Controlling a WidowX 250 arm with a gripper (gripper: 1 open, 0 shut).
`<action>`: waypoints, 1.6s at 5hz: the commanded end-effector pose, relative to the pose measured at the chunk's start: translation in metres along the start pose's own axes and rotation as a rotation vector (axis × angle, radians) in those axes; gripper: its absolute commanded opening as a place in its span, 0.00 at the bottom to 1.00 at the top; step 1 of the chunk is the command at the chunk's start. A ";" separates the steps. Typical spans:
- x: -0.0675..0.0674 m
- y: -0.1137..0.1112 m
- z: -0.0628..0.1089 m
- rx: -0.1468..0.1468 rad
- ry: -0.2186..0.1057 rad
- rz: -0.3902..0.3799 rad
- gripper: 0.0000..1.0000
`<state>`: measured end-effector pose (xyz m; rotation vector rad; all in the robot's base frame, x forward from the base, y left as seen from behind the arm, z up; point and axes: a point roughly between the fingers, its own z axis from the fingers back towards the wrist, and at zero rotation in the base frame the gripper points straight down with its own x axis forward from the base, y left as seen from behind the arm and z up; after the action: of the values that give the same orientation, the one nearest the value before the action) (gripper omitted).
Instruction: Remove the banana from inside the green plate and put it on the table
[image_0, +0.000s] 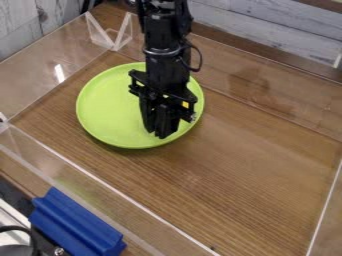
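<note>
End effector (164, 130) lowered steeply into green plate (104, 105) on surface (241, 170), fingers closed together. Banana hidden behind end effector; grip on it not verifiable.

The green plate (107, 105) is looking like smooth, glossy plastic. The table (241, 170) is showing matt wood grain, and clear acrylic walls (40, 60) are gleaming along its edges.

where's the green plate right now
The green plate lies on the table, left of centre toward the back in the camera view, with the gripper lowered over its right part.
</note>
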<state>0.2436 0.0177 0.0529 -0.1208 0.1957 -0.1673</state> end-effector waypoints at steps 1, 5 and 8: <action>0.003 -0.004 0.018 0.023 -0.059 -0.034 0.00; -0.001 -0.014 0.019 0.011 -0.084 -0.097 0.00; -0.004 -0.028 0.014 -0.017 -0.149 -0.156 0.00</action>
<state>0.2348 -0.0059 0.0595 -0.1736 0.0895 -0.2917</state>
